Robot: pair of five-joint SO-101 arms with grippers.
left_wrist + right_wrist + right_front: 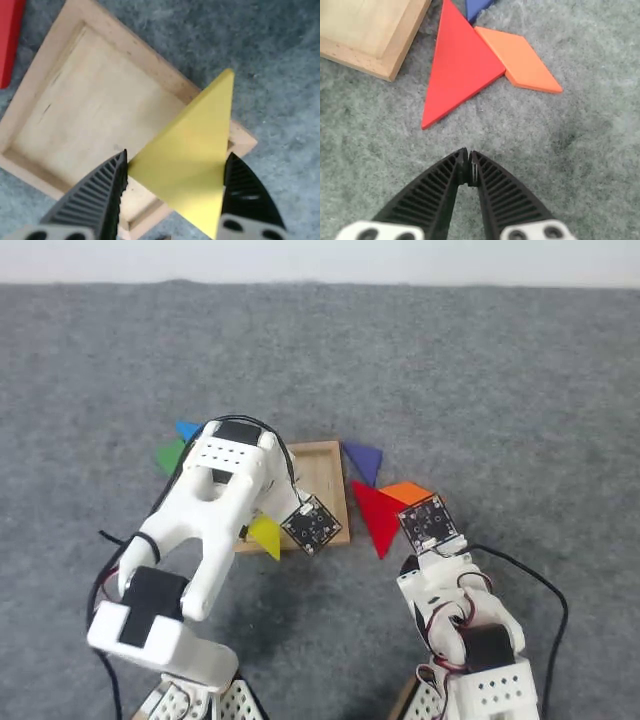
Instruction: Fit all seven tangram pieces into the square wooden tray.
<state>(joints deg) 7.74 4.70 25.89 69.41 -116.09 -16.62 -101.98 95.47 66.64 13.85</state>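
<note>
The left gripper [175,157] pinches the yellow triangle [192,135] between its 2 ribbed fingers, one on each side of the piece. In the high view this triangle sits at the 7 o'clock corner of the square wooden tray [320,475], overlapping the rim there, and we cannot tell whether it touches the wood. We see bare wood on the tray floor beside it.

The right gripper [469,155] has its fingers pressed together with nothing between them. It hangs over the grey carpet [500,370], at about 4 o'clock from the tray in the high view.

The red triangle [457,75] lies flat on the carpet at 3 o'clock from the tray, just beside its rim. The orange parallelogram [517,60] touches the red triangle's far edge. The purple triangle [362,460] lies at 2 o'clock from the tray. At 10 o'clock, partly hidden by the left arm, we see a green piece [170,455] and a blue piece [187,430] close together
</note>
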